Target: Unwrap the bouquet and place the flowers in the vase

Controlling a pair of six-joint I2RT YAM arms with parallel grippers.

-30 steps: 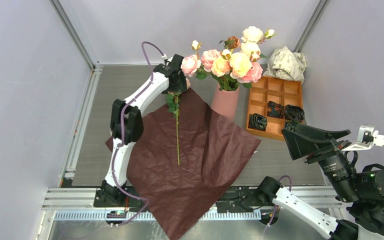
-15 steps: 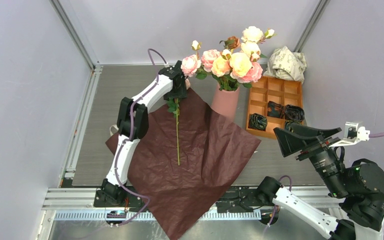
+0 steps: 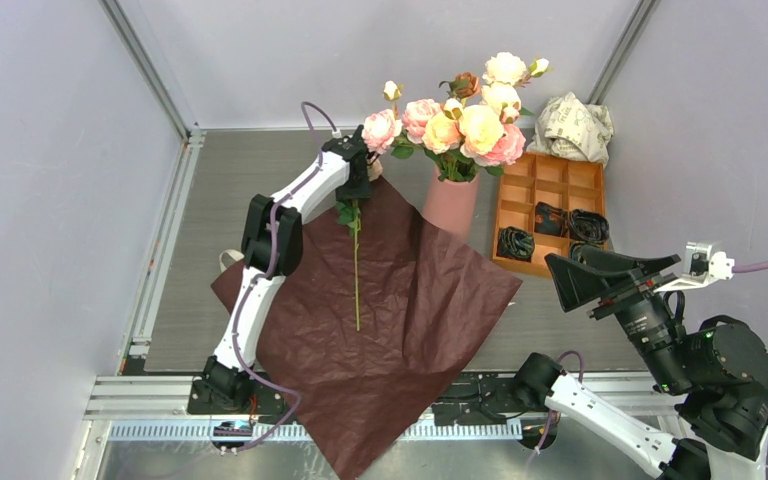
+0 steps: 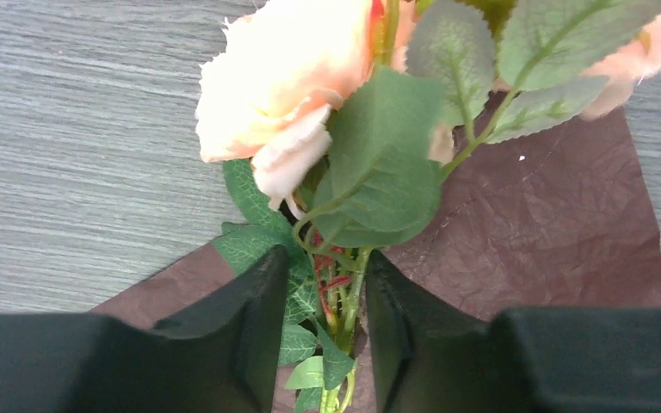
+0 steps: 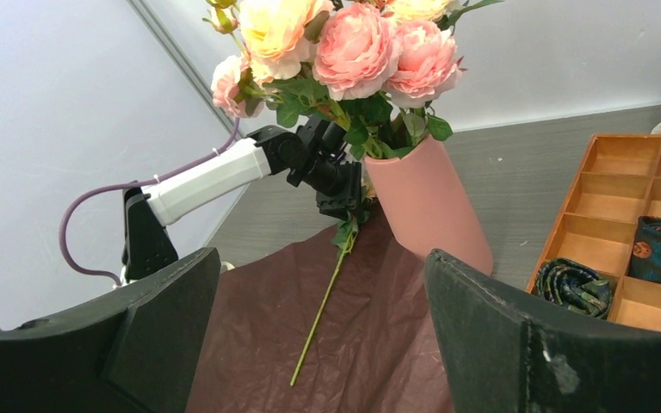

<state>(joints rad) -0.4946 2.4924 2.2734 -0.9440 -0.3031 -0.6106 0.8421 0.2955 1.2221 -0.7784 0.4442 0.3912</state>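
One peach rose (image 4: pixel 275 77) lies on the spread dark red paper (image 3: pixel 400 300), its long green stem (image 3: pixel 356 270) pointing toward the near edge. My left gripper (image 3: pixel 358 185) is down at the leafy top of that stem. Its fingers (image 4: pixel 250 318) stand on either side of the stem, partly closed, with leaves and a small gap between them. The pink vase (image 3: pixel 450 205) stands upright just right of it, holding several pink, peach and cream flowers (image 3: pixel 460 120). My right gripper (image 3: pixel 600 285) hangs raised at the near right, wide open and holding nothing.
An orange compartment tray (image 3: pixel 550 175) sits right of the vase with dark rolled items (image 3: pixel 515 243) in it. A crumpled white printed paper ball (image 3: pixel 572 127) lies behind the tray. The paper overhangs the table's near edge. Grey walls close in the left, back and right.
My left gripper has come down over the top of the lying rose's stem and its jaws have narrowed round it. The right arm shifted slightly left.
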